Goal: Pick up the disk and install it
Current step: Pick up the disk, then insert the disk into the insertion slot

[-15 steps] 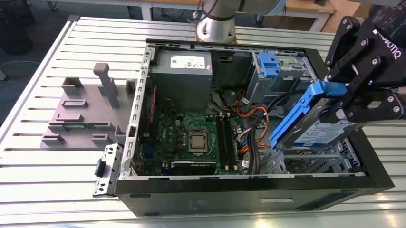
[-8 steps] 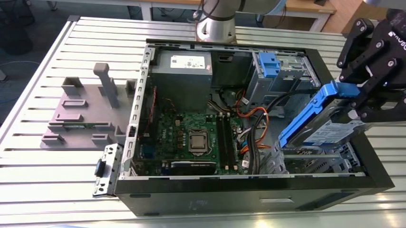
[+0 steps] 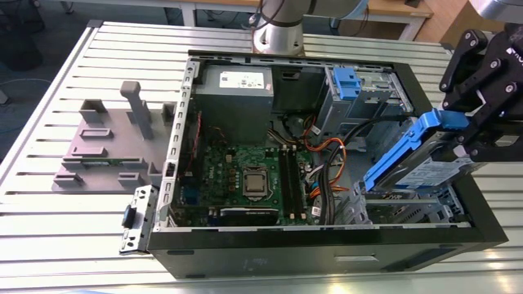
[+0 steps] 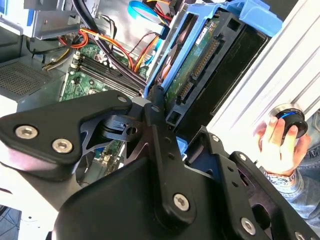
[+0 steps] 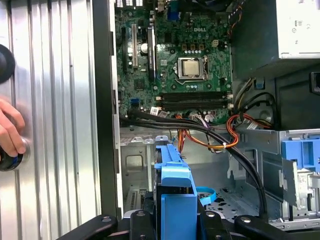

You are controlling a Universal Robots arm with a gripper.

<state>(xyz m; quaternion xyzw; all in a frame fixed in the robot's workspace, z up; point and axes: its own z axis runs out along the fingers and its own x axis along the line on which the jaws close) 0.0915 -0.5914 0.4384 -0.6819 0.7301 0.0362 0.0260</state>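
The hand point(image 3: 478, 144) is clamped on the disk point(image 3: 421, 162), black fingers closed around its upper end, and holds it above the open computer case point(image 3: 327, 242) at the exterior view's right. The disk hangs tilted, its blue carrier bracket point(image 3: 405, 150) slanting down toward the inside of the case, the white-and-blue label facing up and outward. Its lower corner hovers just over the metal bay point(image 3: 400, 211) in the near right corner of the case; whether it touches the bay I cannot tell.

In the second wrist view the disk point(image 4: 200, 65) shows its green circuit board and connector edge, framed by the blue bracket point(image 4: 250, 12), with the black linkage of the hand in front of it. In the first wrist view the blue bracket point(image 5: 175, 185) rises between the fingers, pointing at the motherboard point(image 5: 175, 60) with its bare processor.

Orange and black cables point(image 3: 327, 159) loop between the motherboard and the drive area. Farther back sits the grey power supply point(image 3: 237, 92), and beside it a silver drive cage with a blue tab point(image 3: 347, 82). On the slatted tabletop point(image 3: 73, 239), at the exterior view's left, stands a grey plastic stand point(image 3: 114, 141) with upright posts, well apart from the disk. A person's hand point(image 4: 277, 142) grips a round black knob at the table's edge.
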